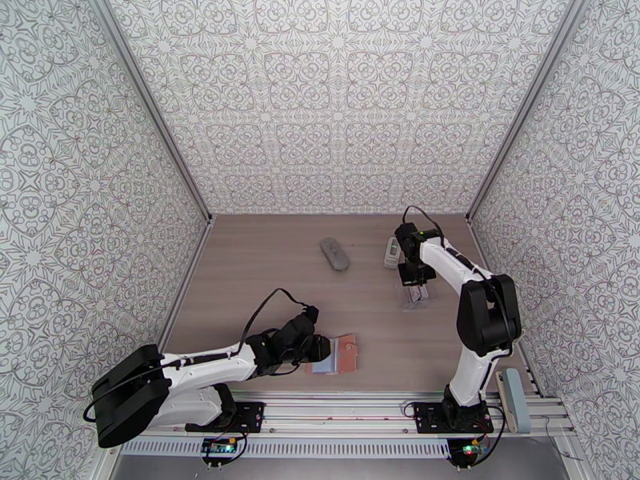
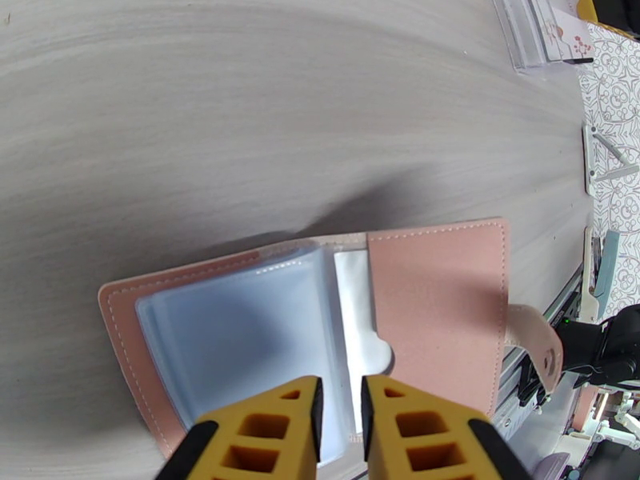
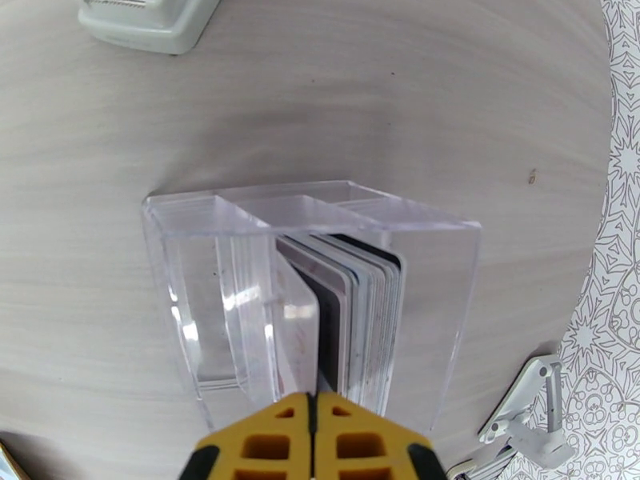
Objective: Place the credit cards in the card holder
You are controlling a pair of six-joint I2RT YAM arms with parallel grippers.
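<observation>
The cards point(image 3: 352, 306) stood upright in a clear box point(image 3: 200, 266) on the worktop point(image 3: 400, 106). The right end effector point(image 3: 314, 430) was pinched together at their near edge. The left end effector point(image 2: 340, 430), narrowly parted, was over the open holder point(image 2: 436, 298) with nothing in its grip.

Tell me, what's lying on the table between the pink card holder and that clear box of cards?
Nothing: in the top view, bare wood table separates the open pink card holder from the clear box.

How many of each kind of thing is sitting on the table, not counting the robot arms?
Pink card holder: 1
Clear plastic card stand: 1
Stack of cards in the stand: 1 (single cards too tightly packed to count)
Grey remote-like object: 1
White device: 1
Total: 5
</observation>
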